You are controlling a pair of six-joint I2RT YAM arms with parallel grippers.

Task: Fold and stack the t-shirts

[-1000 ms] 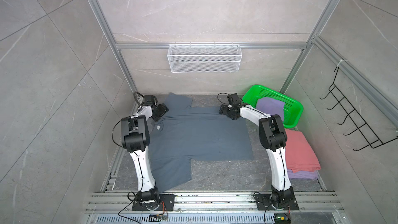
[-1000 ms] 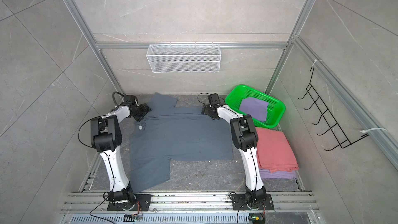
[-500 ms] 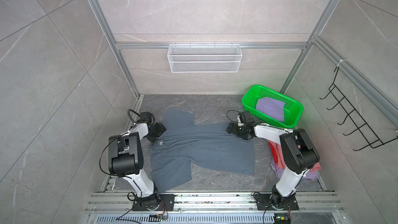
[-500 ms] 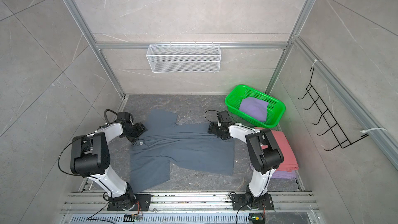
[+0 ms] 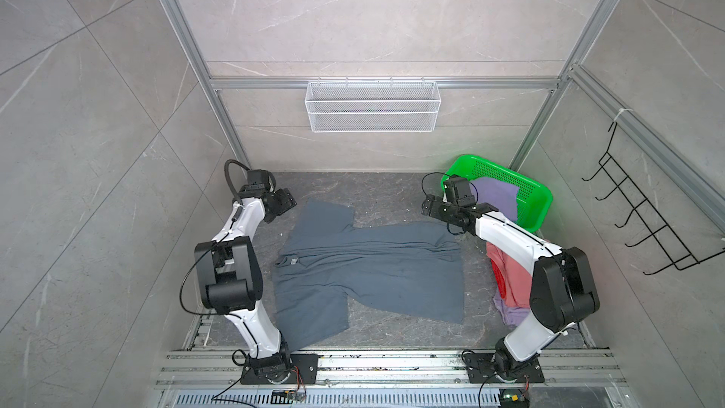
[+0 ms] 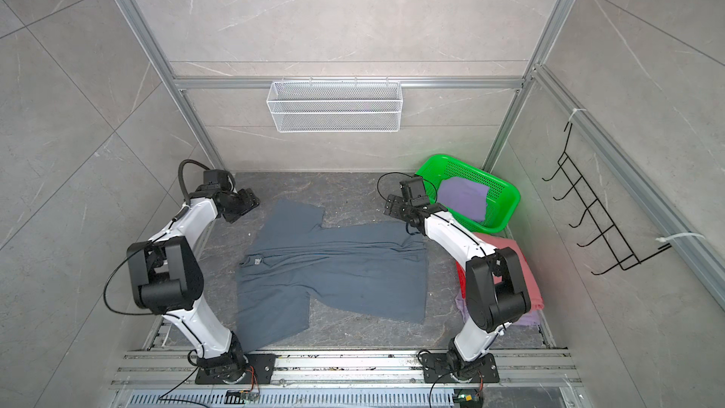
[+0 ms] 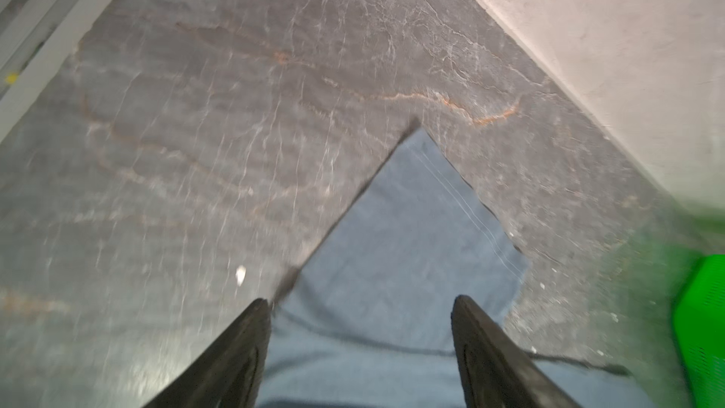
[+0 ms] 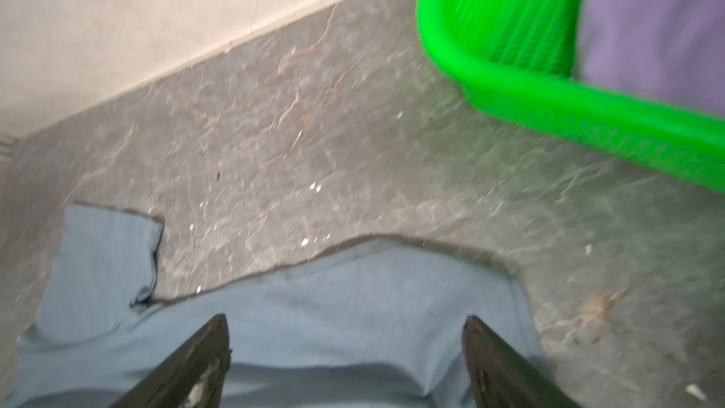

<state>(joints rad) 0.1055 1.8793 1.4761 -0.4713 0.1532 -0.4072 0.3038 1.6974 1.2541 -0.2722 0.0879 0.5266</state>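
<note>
In the middle of the dark stone-pattern table (image 5: 392,198), in both top views: slate blue-grey t-shirt (image 5: 368,268) (image 6: 333,268), spread open and mostly flat, with several long wrinkles across the back half. Neck with the small white neck label (image 5: 292,261) toward the left arm, hem toward the right arm. One sleeve pointing to the back wall, the other sleeve to the front rail.

Left gripper (image 5: 288,200) just beside the corner of the back sleeve, raised a little over the table. In the left wrist view, black jaws standing wide apart, with nothing between them, only the sleeve lying underneath.

Right gripper (image 5: 427,206) near the back corner of the hem, between the shirt and the green basket (image 5: 541,206). In the right wrist view, jaws also wide apart and empty, the wavy shirt edge below them.

Inside the green basket: lavender t-shirt (image 5: 496,194), lying loosely.

At the right edge of the table, partly hidden behind the right arm: folded salmon-pink t-shirt (image 5: 514,268), resting on top of another lavender cloth (image 5: 510,313).

On the back wall: white wire basket (image 5: 372,111). On the right wall: black hook rack (image 5: 635,221).
</note>
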